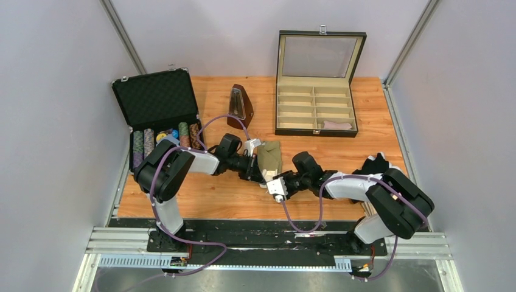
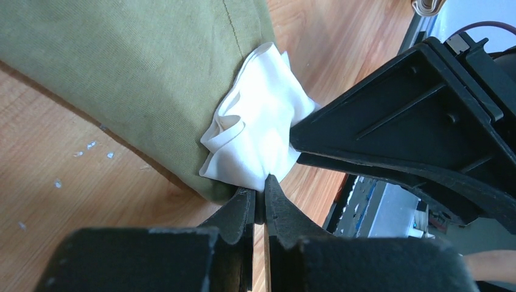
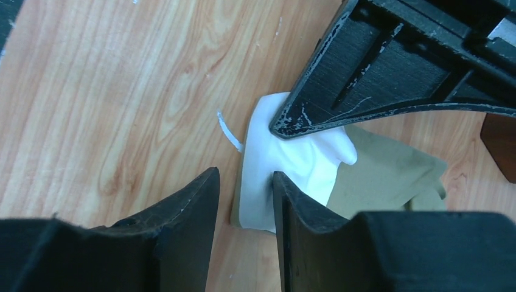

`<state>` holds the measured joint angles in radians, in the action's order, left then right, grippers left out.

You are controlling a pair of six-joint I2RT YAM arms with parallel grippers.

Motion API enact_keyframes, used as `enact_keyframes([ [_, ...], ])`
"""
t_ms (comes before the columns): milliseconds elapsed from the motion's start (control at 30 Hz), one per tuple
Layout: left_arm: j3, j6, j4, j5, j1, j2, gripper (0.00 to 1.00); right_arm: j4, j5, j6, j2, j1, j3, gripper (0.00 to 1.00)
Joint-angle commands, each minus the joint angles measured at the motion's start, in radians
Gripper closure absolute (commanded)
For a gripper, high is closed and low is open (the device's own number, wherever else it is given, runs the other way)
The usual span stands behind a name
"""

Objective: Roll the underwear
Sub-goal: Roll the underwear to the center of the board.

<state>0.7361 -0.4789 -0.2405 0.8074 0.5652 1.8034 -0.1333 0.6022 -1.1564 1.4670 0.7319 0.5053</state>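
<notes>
The olive-khaki underwear (image 1: pixel 272 156) lies on the wooden table between my two arms. In the left wrist view its olive cloth (image 2: pixel 122 67) ends in a bunched white waistband (image 2: pixel 261 128). My left gripper (image 2: pixel 260 185) is shut on the edge of that waistband and shows in the top view (image 1: pixel 261 173). My right gripper (image 3: pixel 246 182) is open, with the waistband (image 3: pixel 298 164) just ahead of it and touching its right finger; it meets the left gripper in the top view (image 1: pixel 272 181). Black underwear (image 1: pixel 374 164) lies by the right arm. A light pink piece (image 1: pixel 338 125) sits in the compartment box.
An open compartment box (image 1: pixel 316 100) stands at the back right. A brown metronome (image 1: pixel 240 106) stands behind the underwear. An open black case with poker chips (image 1: pixel 161 115) is at the back left. The left gripper's finger (image 3: pixel 365 79) crosses the right wrist view.
</notes>
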Motion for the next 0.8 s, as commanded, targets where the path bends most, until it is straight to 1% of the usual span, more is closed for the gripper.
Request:
enact_keyframes([
  [0, 0.023, 0.038, 0.048, -0.036, 0.007, 0.027, 0.96, 0.012, -0.063, -0.026, 0.041, 0.0, 0.024, 0.61],
  [67, 0.03, 0.041, 0.055, -0.039, 0.005, 0.028, 0.94, 0.017, -0.08, -0.02, 0.057, 0.0, 0.028, 0.63],
  [100, 0.037, 0.047, 0.059, -0.04, 0.005, 0.028, 0.93, 0.027, -0.086, -0.025, 0.065, 0.0, 0.032, 0.67],
  [133, 0.042, 0.05, 0.073, -0.041, 0.005, 0.027, 0.87, 0.042, -0.088, -0.037, 0.072, 0.0, 0.036, 0.72],
  [167, 0.055, 0.056, 0.081, -0.048, 0.001, 0.025, 0.75, 0.061, -0.089, -0.04, 0.077, 0.0, 0.042, 0.75],
  [200, 0.063, 0.06, 0.111, -0.055, -0.002, 0.012, 0.69, 0.071, -0.094, -0.043, 0.082, -0.001, 0.049, 0.79],
  [233, 0.079, 0.073, 0.158, -0.079, -0.013, 0.003, 0.58, 0.106, -0.103, -0.045, 0.091, -0.002, 0.062, 0.82],
  [267, 0.088, 0.083, 0.179, -0.09, -0.02, -0.027, 0.54, 0.126, -0.108, -0.046, 0.099, -0.003, 0.075, 0.85],
  [300, 0.096, 0.104, 0.213, -0.101, -0.041, -0.048, 0.49, 0.164, -0.115, -0.048, 0.105, -0.002, 0.084, 0.87],
  [367, 0.089, 0.145, 0.26, -0.124, -0.071, -0.13, 0.42, 0.196, -0.118, -0.049, 0.107, -0.005, 0.095, 0.89],
  [400, 0.07, 0.185, 0.271, -0.134, -0.078, -0.203, 0.41, 0.214, -0.107, -0.044, 0.104, -0.009, 0.104, 0.9],
  [433, 0.058, 0.21, 0.281, -0.157, -0.088, -0.244, 0.39, 0.239, -0.093, -0.033, 0.102, -0.016, 0.121, 0.9],
  [500, 0.015, 0.324, 0.271, -0.187, -0.09, -0.426, 0.37, 0.313, -0.051, 0.01, 0.107, -0.033, 0.177, 0.91],
  [533, -0.017, 0.423, 0.265, -0.2, -0.088, -0.471, 0.36, 0.36, -0.022, 0.03, 0.111, -0.049, 0.222, 0.91],
  [567, -0.035, 0.486, 0.252, -0.233, -0.075, -0.559, 0.35, 0.393, 0.008, 0.046, 0.113, -0.062, 0.248, 0.91],
  [600, -0.078, 0.635, 0.249, -0.248, -0.066, -0.598, 0.35, 0.418, 0.03, 0.062, 0.113, -0.072, 0.268, 0.91],
  [633, -0.102, 0.71, 0.222, -0.257, -0.045, -0.674, 0.35, 0.437, 0.046, 0.077, 0.114, -0.079, 0.283, 0.91],
  [667, -0.147, 0.888, 0.217, -0.23, -0.035, -0.707, 0.35, 0.445, 0.056, 0.091, 0.115, -0.085, 0.29, 0.91],
  [700, -0.172, 0.991, 0.221, -0.211, -0.003, -0.771, 0.35, 0.45, 0.061, 0.097, 0.113, -0.085, 0.294, 0.91],
  [733, -0.226, 1.188, 0.221, -0.187, 0.016, -0.799, 0.35, 0.454, 0.066, 0.099, 0.112, -0.087, 0.295, 0.91],
  [767, -0.258, 1.276, 0.199, -0.181, 0.06, -0.854, 0.35, 0.458, 0.07, 0.099, 0.109, -0.086, 0.297, 0.91],
])
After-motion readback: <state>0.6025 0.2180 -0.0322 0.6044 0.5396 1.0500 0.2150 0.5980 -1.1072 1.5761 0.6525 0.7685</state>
